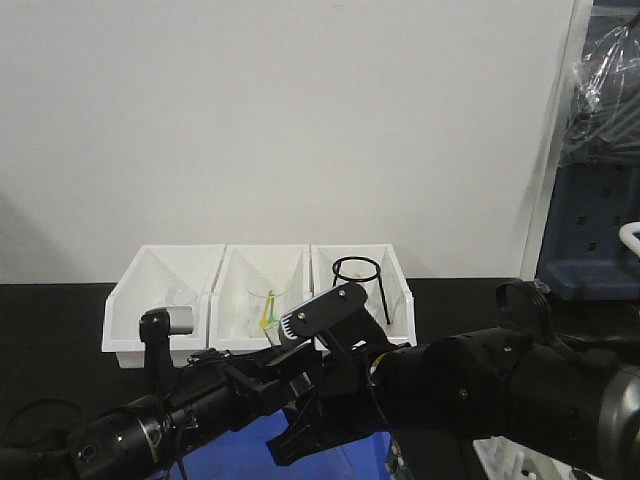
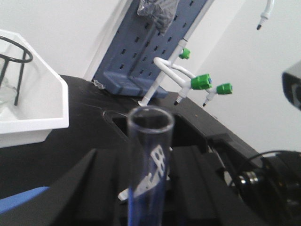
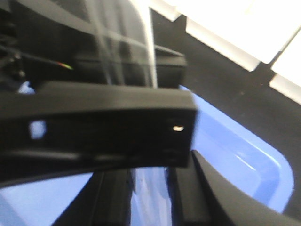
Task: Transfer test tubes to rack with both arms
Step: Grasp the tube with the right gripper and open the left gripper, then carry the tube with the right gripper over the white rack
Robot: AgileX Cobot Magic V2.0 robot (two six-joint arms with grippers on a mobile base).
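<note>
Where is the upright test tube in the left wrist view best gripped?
On the bare shaft just below the open rim, from the side. The test tube stands upright, thin and round, its lower part between the fingers of the right gripper.

The test tube looks to me like clear glass, smooth and glossy, with a bright rim. The bins seem to be white plastic, smooth with a dull sheen. The table is matt black. The tray is glossy blue plastic. The ring stand looks like thin black metal wire. The right arm has a matt black casing.
</note>
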